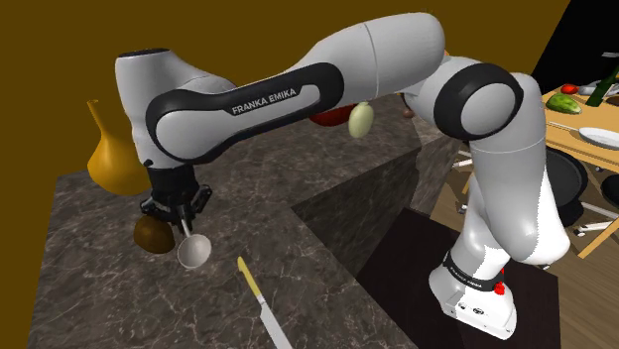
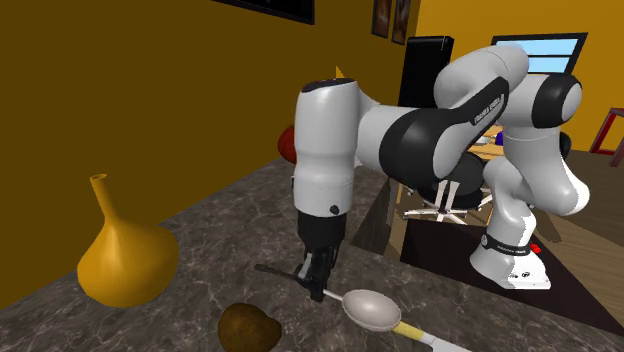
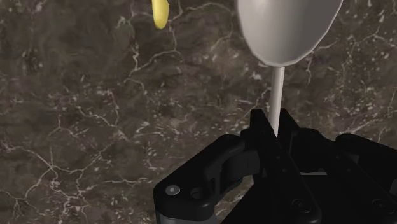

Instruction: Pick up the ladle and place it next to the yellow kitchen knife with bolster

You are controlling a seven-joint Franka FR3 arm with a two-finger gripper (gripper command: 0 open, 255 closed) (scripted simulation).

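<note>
My black gripper points down over the dark marbled counter and is shut on the thin handle of a pale grey ladle. The ladle's bowl hangs low over the counter just beyond the fingers, as the wrist view shows, with the ladle clasped by the gripper. The knife, with a yellow handle and pale blade, lies on the counter a short way from the bowl toward the shoulder view's right. In the second exterior view the ladle sits close to the knife's yellow handle, below the gripper.
A brown round object lies right beside the gripper, with an orange long-necked vase behind it. A red object and a pale oval one sit at the counter's back. The counter drops off at an inner corner.
</note>
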